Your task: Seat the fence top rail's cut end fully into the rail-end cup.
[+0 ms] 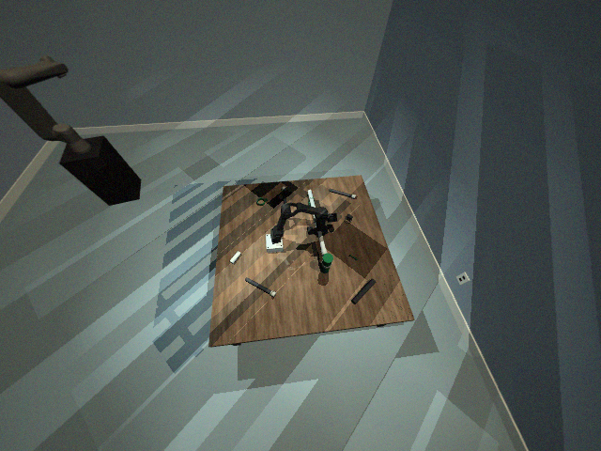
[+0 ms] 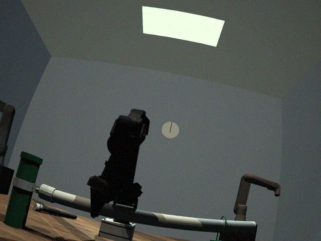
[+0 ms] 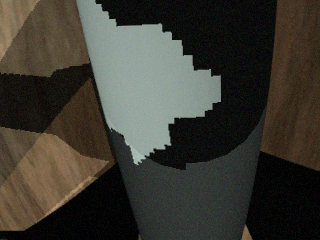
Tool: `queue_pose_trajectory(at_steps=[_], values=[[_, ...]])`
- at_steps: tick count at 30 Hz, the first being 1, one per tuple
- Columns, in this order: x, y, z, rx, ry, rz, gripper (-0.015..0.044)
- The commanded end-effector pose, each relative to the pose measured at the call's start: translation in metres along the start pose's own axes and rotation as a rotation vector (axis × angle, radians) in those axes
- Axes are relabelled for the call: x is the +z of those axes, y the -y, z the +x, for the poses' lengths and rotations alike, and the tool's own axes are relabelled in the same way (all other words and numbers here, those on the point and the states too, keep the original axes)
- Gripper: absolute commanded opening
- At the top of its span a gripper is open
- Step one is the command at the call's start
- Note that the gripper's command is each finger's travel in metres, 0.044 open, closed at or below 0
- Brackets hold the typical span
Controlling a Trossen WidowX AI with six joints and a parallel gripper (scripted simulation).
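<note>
The long grey-white top rail [image 2: 181,220] [image 1: 322,242] [image 3: 180,180] runs level above the wooden table [image 1: 300,310]. My gripper [image 2: 113,209] [image 1: 320,230] is shut on the rail near its middle. The rail fills the wrist view. The big green post [image 2: 19,205] [image 1: 327,258] stands at the left in the exterior view. Its grey brace band [image 2: 20,183] sits on the upper part, a little below the post cap [image 2: 31,157]. The rail-end cup [image 2: 46,192] hangs on the band, and the rail's left end meets it; I cannot tell how deep it sits. A thin green loop cap [image 2: 225,224] circles the rail's right end.
Dark rods lie on the table [image 1: 262,284] [image 1: 366,294] [image 1: 342,190]; one shows near the post [image 2: 55,211]. A small white cylinder [image 1: 235,256] and a green ring [image 1: 261,201] lie left of the arm base [image 1: 274,242] [image 2: 116,229]. A brown pipe stand [image 1: 29,97] [image 2: 255,181] stands off the table.
</note>
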State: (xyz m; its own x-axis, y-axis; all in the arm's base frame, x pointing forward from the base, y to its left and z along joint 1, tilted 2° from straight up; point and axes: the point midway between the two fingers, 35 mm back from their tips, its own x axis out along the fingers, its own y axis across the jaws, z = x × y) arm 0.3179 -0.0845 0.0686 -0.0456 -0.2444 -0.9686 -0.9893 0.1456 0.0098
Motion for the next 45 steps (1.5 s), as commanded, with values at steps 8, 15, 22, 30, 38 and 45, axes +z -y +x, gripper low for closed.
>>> queue_pose_trajectory(at_steps=[8, 15, 22, 30, 38, 45], values=[[-0.012, 0.001, 0.0, -0.004, -0.01, 0.002, 0.0], [-0.017, 0.001, 0.001, -0.004, -0.011, 0.002, 0.0], [-0.023, 0.001, 0.002, -0.004, -0.011, 0.002, 0.0], [-0.018, 0.0, 0.003, 0.001, 0.001, -0.003, 0.0], [-0.018, 0.0, 0.003, 0.001, 0.001, -0.003, 0.0157], [-0.013, 0.001, -0.005, 0.001, 0.002, -0.003, 0.0341]])
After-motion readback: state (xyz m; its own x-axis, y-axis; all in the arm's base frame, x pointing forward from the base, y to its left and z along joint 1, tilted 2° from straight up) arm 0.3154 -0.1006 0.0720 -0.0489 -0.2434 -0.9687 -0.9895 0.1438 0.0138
